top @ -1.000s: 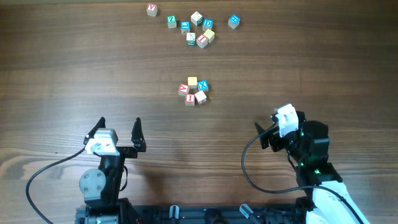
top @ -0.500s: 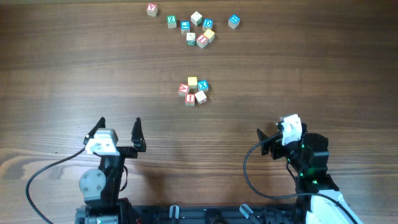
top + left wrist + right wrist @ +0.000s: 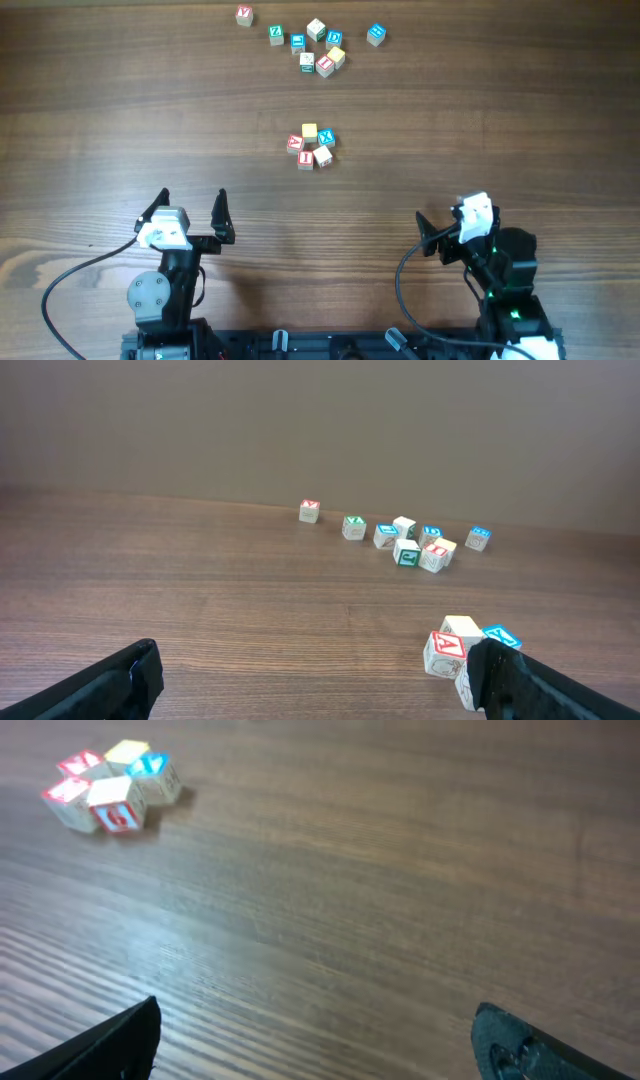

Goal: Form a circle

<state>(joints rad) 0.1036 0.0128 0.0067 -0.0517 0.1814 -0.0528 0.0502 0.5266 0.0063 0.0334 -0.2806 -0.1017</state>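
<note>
overhead view, nearest first: the left gripper sits at the near side of the table, jaws spread wide and holding nothing, fingers pointing straight away from its base. the right gripper also sits at the near side, jaws wide and empty, angled slightly toward the centre line. neither touches a cube. farther out, between the two arms and a little closer to the left one, lies the circle: five letter cubes packed touching around a small gap, compact, with no long axis to align to. it lies ahead and right of the left gripper, ahead and left of the right gripper. farthest out, the loose cubes are scattered well apart from the circle. judgement: the ring looks closed, so any correction would be a forward, inward reach, shorter for the left arm.
</note>
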